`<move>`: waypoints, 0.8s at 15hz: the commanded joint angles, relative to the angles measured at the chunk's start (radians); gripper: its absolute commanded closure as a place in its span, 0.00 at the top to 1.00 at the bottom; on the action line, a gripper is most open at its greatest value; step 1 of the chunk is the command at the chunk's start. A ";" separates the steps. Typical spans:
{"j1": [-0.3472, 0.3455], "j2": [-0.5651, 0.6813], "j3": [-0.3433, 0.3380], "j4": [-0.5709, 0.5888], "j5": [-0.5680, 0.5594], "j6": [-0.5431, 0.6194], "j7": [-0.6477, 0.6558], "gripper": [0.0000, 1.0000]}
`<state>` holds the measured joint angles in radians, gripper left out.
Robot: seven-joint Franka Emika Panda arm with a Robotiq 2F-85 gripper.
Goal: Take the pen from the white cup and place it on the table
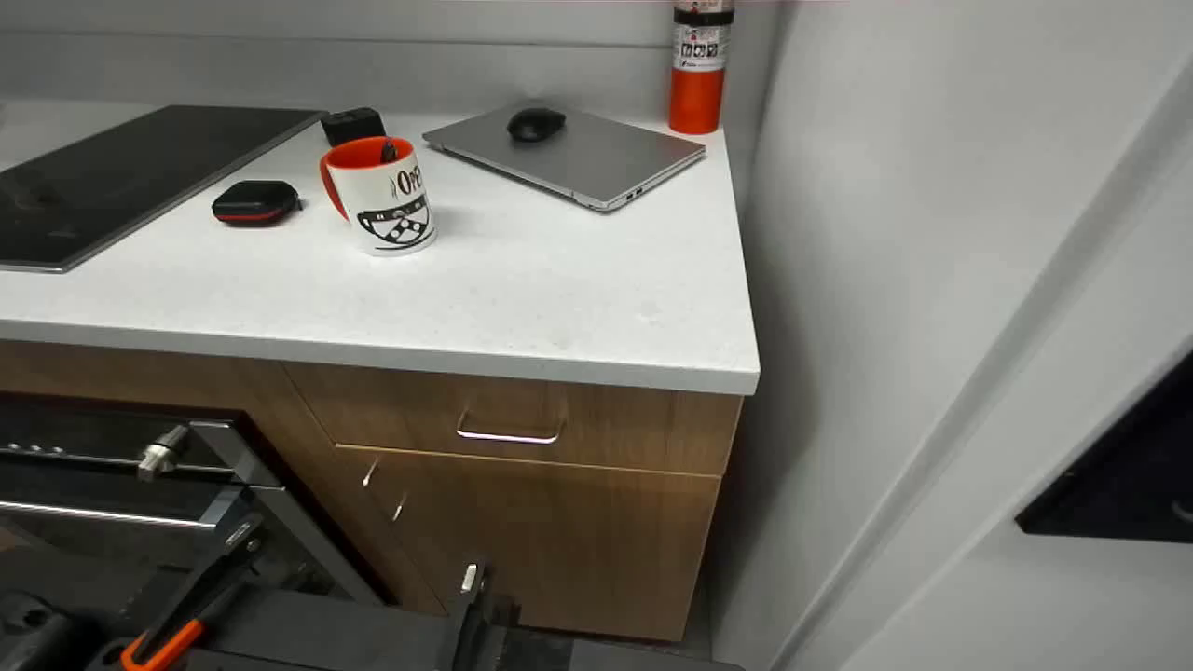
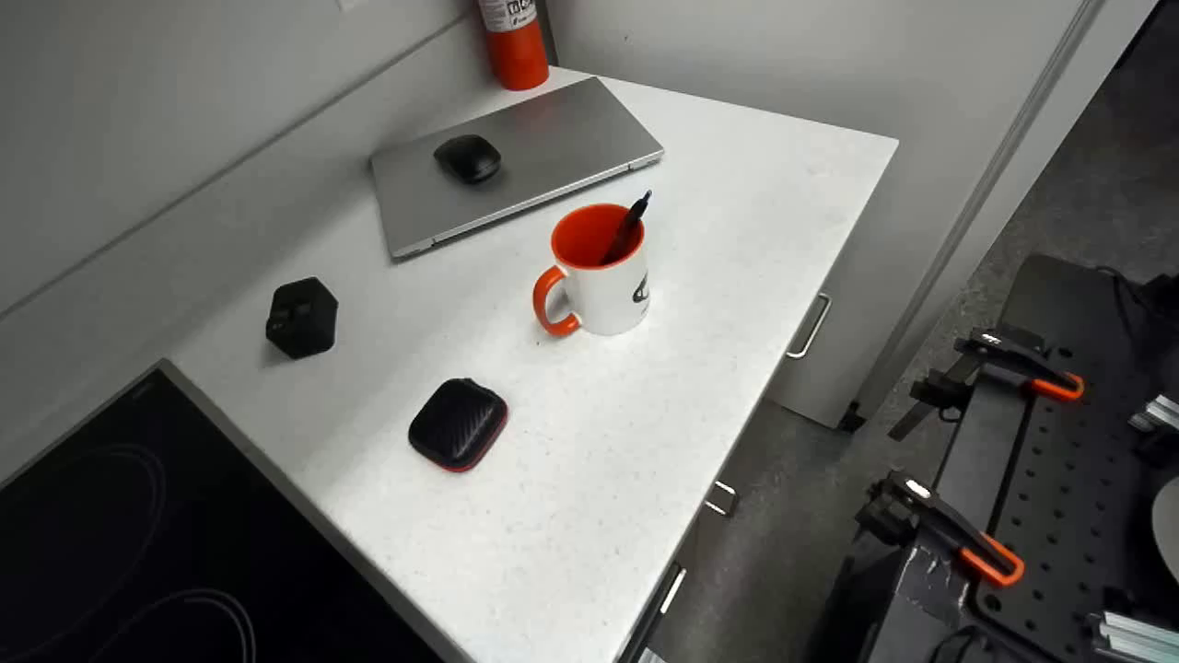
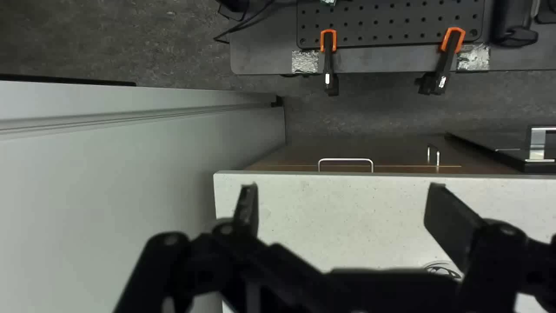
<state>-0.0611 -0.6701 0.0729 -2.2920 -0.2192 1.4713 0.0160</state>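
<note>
The white cup with red rim, red inside and black print stands upright on the table in both exterior views (image 1: 391,210) (image 2: 608,299). The dark pen (image 2: 630,228) leans inside it, its top above the rim; only its tip (image 1: 389,151) shows in an exterior view. The table is a white countertop (image 1: 578,289) (image 2: 737,267). My gripper (image 3: 343,187) is open and empty in the wrist view, its fingers wide apart above the table (image 3: 339,217). Part of the cup's print (image 3: 443,268) shows behind the right finger; the pen is hidden there. The gripper is outside both exterior views.
A grey laptop (image 1: 596,154) with a black mouse (image 1: 536,124) and a red extinguisher (image 1: 697,93) stand at the back. A black case (image 2: 458,424), a black block (image 2: 302,318) and a black cooktop (image 2: 120,534) lie beside the cup. A tall grey panel (image 3: 130,187) borders one end.
</note>
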 commanded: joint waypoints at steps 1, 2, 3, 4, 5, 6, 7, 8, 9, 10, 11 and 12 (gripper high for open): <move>0.027 0.004 -0.018 0.003 -0.009 -0.006 0.012 1.00; 0.027 0.004 -0.018 0.003 -0.009 -0.006 0.012 1.00; 0.027 0.004 -0.018 0.003 -0.009 -0.006 0.012 1.00; 0.042 0.006 -0.041 0.001 0.011 0.020 -0.025 1.00; 0.050 0.013 -0.054 -0.003 0.022 0.056 -0.038 1.00; 0.064 0.028 -0.081 -0.012 0.055 0.119 -0.061 1.00; 0.071 0.044 -0.098 -0.020 0.077 0.174 -0.081 1.00; 0.077 0.071 -0.118 -0.026 0.105 0.244 -0.101 1.00; 0.082 0.098 -0.134 -0.033 0.133 0.307 -0.122 1.00; 0.090 0.129 -0.150 -0.039 0.164 0.369 -0.154 1.00; 0.096 0.159 -0.163 -0.047 0.194 0.419 -0.187 1.00; 0.108 0.191 -0.180 -0.053 0.236 0.455 -0.233 1.00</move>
<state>0.0075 -0.5685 -0.0551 -2.3428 -0.0746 1.8185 -0.1199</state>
